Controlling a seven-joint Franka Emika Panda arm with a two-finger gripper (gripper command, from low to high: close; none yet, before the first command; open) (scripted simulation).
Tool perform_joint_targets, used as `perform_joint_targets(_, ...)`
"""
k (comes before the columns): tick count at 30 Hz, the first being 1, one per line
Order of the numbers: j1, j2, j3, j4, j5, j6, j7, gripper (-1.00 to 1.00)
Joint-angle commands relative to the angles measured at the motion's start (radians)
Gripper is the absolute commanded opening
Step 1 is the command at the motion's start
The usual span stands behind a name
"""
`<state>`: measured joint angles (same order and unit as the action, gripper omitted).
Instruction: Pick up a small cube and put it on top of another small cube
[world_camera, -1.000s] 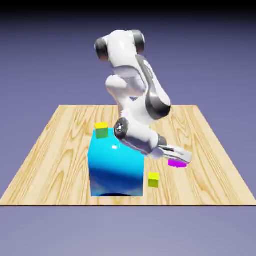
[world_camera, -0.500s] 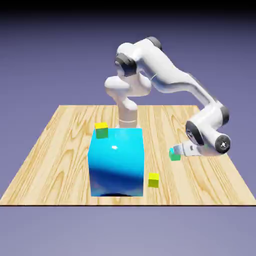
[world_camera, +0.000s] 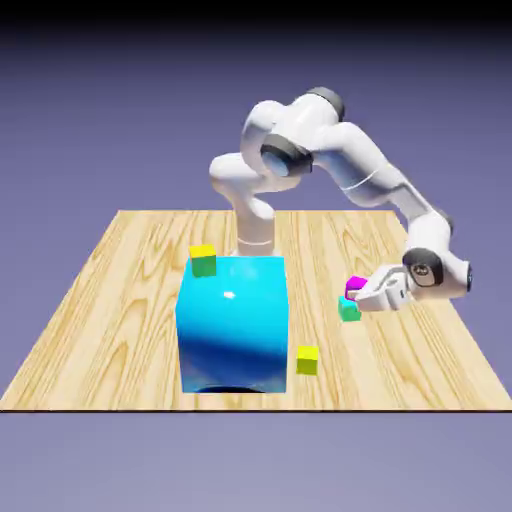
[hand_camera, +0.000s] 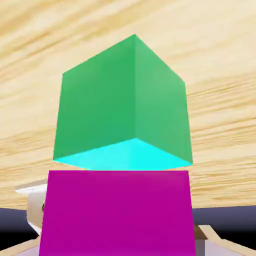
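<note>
The small magenta cube (world_camera: 355, 286) is held above and to one side of the teal-green cube (world_camera: 349, 310) at the exterior view's right. My gripper (world_camera: 363, 293) reaches in from the right at the magenta cube's height, with a finger on either side of it. In the hand view the magenta cube (hand_camera: 117, 212) fills the bottom and the teal-green cube (hand_camera: 122, 105) lies just beyond it, not touching it. Only slivers of the fingertips (hand_camera: 34, 210) show beside the magenta cube. They still hold it.
A big glossy cyan cube (world_camera: 233, 322) stands at the table's front middle. A yellow-topped green cube (world_camera: 204, 260) sits behind its left corner. A tiny yellow cube (world_camera: 307, 360) lies by its front right corner. The wooden table (world_camera: 110, 300) ends just in front.
The arm swung from beside the cyan cube to the exterior view's right, carrying the magenta cube. The magenta cube is not yet on the teal-green cube, and the hand has shifted slightly right.
</note>
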<state>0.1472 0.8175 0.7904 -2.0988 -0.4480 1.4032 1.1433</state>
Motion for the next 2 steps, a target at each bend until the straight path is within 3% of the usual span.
perform_joint_targets(1,0.000,0.000,0.000,0.000,0.000,0.000,0.000,1.00)
perform_joint_targets(2,0.011,-0.001,0.006,0.036,0.010,-0.032,-0.004,1.00)
